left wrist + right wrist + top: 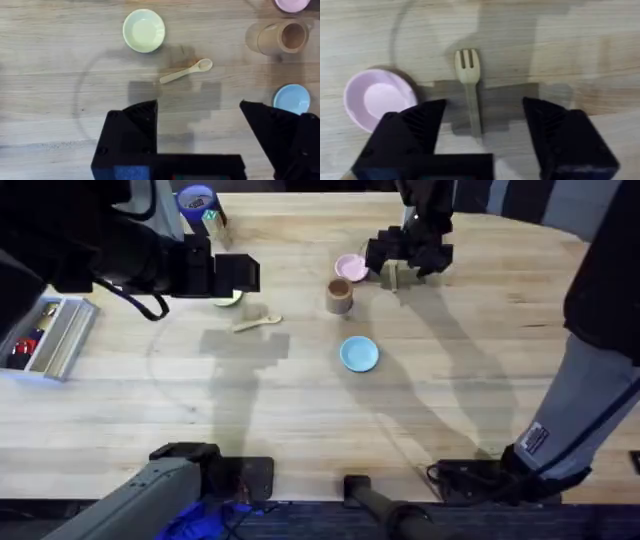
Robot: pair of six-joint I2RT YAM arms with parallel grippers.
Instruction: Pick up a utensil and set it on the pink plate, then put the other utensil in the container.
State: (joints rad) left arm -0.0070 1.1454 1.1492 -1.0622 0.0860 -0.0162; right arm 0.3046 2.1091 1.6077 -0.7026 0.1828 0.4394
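A pale wood-grain counter (300,400) carries everything; its near half lies bare, with shadows of the arms across the middle. At the far edge stands a purple-blue tub (196,200), and a grey tray (50,338) sits at the counter's left edge.

The small pale wooden fork (469,80) lies flat on the counter just beside the small round pale pink plate (379,97), apart from its rim. In the right wrist view its long axis runs straight between the right gripper's (480,125) black fingers (415,125), tines pointing away from the wrist and handle end under the gap. Those fingers are spread wide, holding nothing.

The small pale wooden spoon (186,71) lies flat in open counter between the yellow-green plate (144,30) and the tan-brown cylindrical cup (278,37), its rounded bowl end toward the cup. The light blue plate (359,353) sits nearer the bases. The left gripper (200,115) hovers above the spoon, fingers spread wide and empty.
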